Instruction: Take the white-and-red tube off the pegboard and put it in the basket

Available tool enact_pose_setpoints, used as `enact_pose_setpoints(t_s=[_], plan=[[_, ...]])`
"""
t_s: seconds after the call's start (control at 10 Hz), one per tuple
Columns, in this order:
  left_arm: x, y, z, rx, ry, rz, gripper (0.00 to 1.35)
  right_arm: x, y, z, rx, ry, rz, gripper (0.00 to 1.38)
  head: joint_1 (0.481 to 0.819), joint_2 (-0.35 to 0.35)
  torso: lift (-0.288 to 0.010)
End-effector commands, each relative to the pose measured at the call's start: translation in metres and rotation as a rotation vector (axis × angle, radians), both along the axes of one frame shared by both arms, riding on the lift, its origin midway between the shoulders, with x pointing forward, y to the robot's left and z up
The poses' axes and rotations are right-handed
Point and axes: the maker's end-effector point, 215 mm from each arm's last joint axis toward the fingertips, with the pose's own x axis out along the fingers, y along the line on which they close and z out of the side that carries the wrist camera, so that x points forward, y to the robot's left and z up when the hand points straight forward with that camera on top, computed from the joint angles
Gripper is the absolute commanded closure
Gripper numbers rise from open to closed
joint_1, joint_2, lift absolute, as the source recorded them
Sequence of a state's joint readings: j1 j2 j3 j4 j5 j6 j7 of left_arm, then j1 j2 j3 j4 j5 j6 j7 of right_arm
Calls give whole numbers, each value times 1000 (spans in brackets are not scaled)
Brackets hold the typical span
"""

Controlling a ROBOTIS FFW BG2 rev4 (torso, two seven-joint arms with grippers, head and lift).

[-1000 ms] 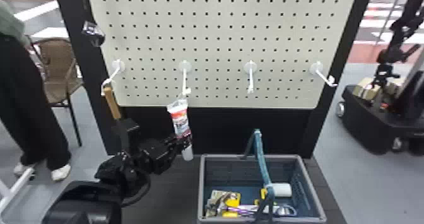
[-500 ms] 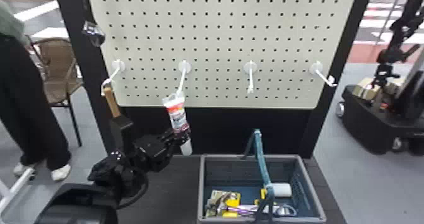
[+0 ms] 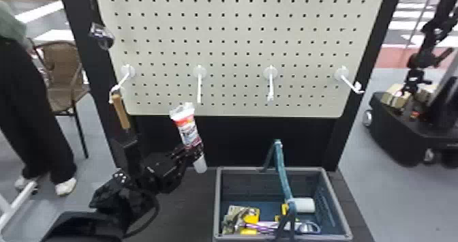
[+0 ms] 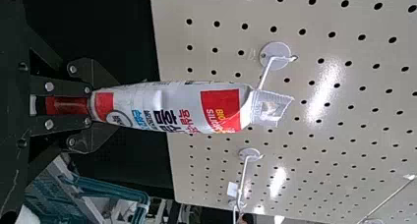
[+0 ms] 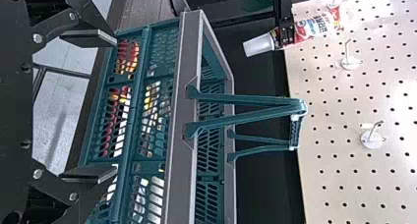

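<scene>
- Left claw (image 3: 194, 152): gripping white-and-red tube (image 3: 188, 130) near its capped end.
- Tube: cap down, tilted, near a hook (image 3: 199, 88) of the pegboard (image 3: 238, 30).
- Right claw (image 5: 116, 105): open, fingers apart.
- Basket (image 3: 217, 203): on worktop (image 3: 180, 207), assorted items (image 3: 250, 221) inside.

Head view: grey floor (image 3: 395, 203), smooth, on both sides of left hand (image 3: 195, 153). Dark bench (image 3: 180, 207) with fine plank lines, below and right of hand. Black panel (image 3: 235, 139) behind hand, 2 black posts (image 3: 354, 115) flanking it. Brown woven chair (image 3: 63, 67), dark legs, well left of hand, farther back. White rail (image 3: 17, 202) low, far left of hand. Black wheeled machine (image 3: 405, 135) far right of hand, pale boxes (image 3: 395, 96) on it. White stripes (image 3: 44, 11) on grey ground beyond chair, more beyond machine, near reddish band (image 3: 385, 57). Light bright on floor.
</scene>
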State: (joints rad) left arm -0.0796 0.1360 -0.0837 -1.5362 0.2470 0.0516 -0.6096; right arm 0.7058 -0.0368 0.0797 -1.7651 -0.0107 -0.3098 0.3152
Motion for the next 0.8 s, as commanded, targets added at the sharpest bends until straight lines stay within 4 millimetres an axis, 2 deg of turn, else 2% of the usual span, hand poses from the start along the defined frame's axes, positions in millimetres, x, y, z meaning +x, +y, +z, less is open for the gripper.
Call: enact_pose_setpoints(t_s=[0.0,0.2,0.4,0.5,0.7], plan=[[-9,0,-2,-32,13,6,1182,1,0,1,-1,-2,0,351,549,0,-100],[-23,3,-4,-90,39,44,1182,0,0,-1,0,2,-1,349,549,0,-100],[-34,1,14,-183,63,75,1182,-1,0,-2,-1,6,0,351,549,0,-100],[-39,-4,23,-244,80,72,1182,0,0,-2,-2,6,0,351,549,0,-100],[-50,-23,21,-383,158,25,1182,1,0,-2,-4,6,1,351,549,0,-100]])
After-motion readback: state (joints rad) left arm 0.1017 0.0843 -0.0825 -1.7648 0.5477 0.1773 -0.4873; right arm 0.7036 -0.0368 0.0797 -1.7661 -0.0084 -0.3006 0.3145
